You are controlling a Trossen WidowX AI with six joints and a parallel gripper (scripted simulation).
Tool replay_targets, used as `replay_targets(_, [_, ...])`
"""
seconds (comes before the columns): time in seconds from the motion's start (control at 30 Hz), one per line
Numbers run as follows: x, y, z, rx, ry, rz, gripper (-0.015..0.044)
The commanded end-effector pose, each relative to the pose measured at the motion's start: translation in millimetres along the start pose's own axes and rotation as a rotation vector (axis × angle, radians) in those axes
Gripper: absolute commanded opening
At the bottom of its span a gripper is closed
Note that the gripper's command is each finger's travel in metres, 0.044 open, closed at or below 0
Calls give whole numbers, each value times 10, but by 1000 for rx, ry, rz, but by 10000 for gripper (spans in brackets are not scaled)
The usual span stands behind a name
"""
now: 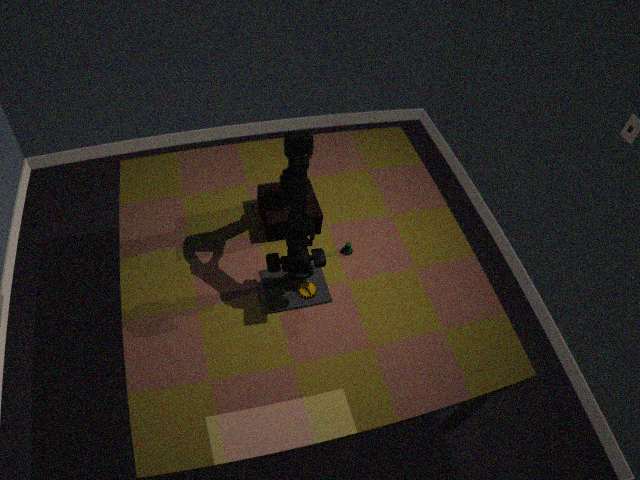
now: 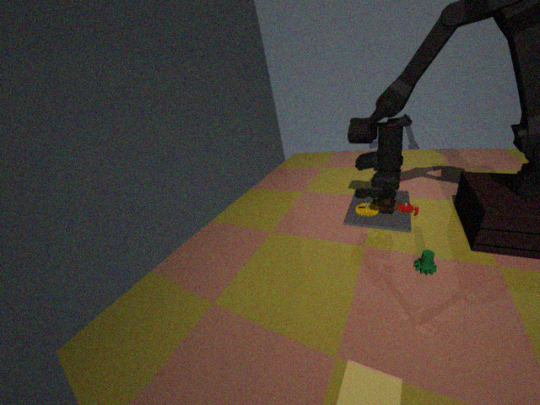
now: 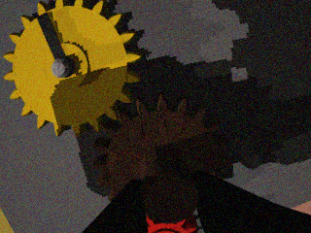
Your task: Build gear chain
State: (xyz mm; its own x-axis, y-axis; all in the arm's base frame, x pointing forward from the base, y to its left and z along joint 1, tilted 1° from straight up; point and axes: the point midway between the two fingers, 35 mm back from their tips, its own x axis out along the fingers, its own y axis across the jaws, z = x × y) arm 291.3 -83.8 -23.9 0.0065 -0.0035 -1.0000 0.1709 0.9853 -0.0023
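Note:
The yellow gear point(image 1: 307, 290) point(image 2: 366, 210) point(image 3: 29, 58) with its black stripe sits on a peg of the grey board point(image 1: 323, 296) point(image 2: 399, 229) point(image 3: 41, 170). The red gear point(image 2: 405, 207) point(image 3: 167, 228) sits on the board's side toward the arm base. My gripper point(image 2: 386, 198) point(image 3: 167, 185) points down, shut on the hub of a dark brown gear point(image 3: 131, 141) between the red and yellow gears. Whether the brown gear is on a peg or flat is hidden. A loose green gear point(image 1: 347, 250) point(image 2: 426, 263) stands on the table off the board.
The arm's dark base point(image 1: 271, 211) point(image 2: 497, 218) stands behind the board. A small red arrow point(image 2: 416, 211) is beside the red gear. Heavy shadow covers part of the board, and the empty pegs are hard to make out. The table has yellow and pink squares.

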Motion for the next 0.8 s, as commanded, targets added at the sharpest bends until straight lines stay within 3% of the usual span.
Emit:
replay_targets(0.0, [14,1,-19,-68,1,1,0])
replay_targets(0.2, [23,-16,-11,-159,1,1,0])
replay_targets(0.4, [-4,-10,-12,-93,1,1,140])
replay_targets(0.53, [-63,-7,-8,-54,1,1,140])
replay_targets(0.77, [-479,-5,-9,-28,1,1,140])
